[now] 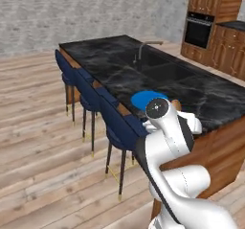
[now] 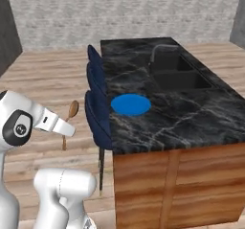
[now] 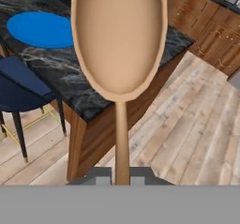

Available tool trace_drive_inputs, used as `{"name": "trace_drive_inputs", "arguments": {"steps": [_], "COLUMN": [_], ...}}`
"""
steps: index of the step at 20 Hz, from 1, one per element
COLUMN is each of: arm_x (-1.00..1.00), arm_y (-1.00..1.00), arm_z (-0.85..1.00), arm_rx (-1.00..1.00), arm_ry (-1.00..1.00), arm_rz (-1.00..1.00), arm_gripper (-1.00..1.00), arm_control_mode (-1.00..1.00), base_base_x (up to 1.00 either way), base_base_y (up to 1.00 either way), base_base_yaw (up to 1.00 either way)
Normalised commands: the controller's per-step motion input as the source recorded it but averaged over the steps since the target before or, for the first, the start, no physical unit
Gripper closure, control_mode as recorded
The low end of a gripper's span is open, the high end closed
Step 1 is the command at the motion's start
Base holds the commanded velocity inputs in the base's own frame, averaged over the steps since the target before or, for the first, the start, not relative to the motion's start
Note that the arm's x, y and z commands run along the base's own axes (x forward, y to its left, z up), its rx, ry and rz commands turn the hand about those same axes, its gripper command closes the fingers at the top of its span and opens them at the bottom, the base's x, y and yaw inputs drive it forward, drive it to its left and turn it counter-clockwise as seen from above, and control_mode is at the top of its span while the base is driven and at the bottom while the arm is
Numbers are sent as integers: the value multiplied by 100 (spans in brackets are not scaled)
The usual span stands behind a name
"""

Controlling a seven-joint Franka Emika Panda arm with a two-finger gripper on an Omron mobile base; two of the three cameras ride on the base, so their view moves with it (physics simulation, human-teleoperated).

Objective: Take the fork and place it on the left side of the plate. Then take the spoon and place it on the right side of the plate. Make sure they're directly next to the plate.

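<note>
Holding the spoon, the robot stands off the near end of the bench (image 2: pixel 191 113), a long island with a dark marbled top, a sink set into it and blue stools (image 1: pixel 91 96) along one side. The plate (image 2: pixel 131 104) lies flat near the bench edge above the stools, with bare marble showing all round it in both base views. No fork can be made out beside it, so whether the first half of the task is done cannot be told from these pictures; nothing lies directly next to the plate on either side. The second half looks to be under way: the tool (image 3: pixel 122 175) is closed nearly tight on the thin handle of a wooden spoon (image 3: pixel 118 40), whose bowl rises broad and upright in the hand view. In the right base view the spoon hangs in the air over the floor, well apart from the bench and plate. Left to do, by this judgement: carry it over and set it just right of the plate. No brand, label or writing is readable anywhere.
</note>
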Motion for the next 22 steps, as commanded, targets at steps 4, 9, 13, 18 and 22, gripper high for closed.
{"name": "trace_drive_inputs", "arguments": {"steps": [4, 9, 13, 18, 22], "arm_x": [0, 0, 0, 0, 0], "arm_y": [0, 0, 0, 0, 0], "arm_z": [0, 0, 0, 0, 0], "arm_rx": [0, 0, 0, 0, 0], "arm_ry": [0, 0, 0, 0, 0], "arm_rz": [0, 0, 0, 0, 0], "arm_gripper": [100, 100, 100, 100, 100], "arm_control_mode": [100, 100, 100, 100, 100], "base_base_x": [34, 28, 11, 1, 0], "base_base_y": [33, 42, 58, 63, 61], "base_base_yaw": [-52, -50, -47, -46, -47]}}
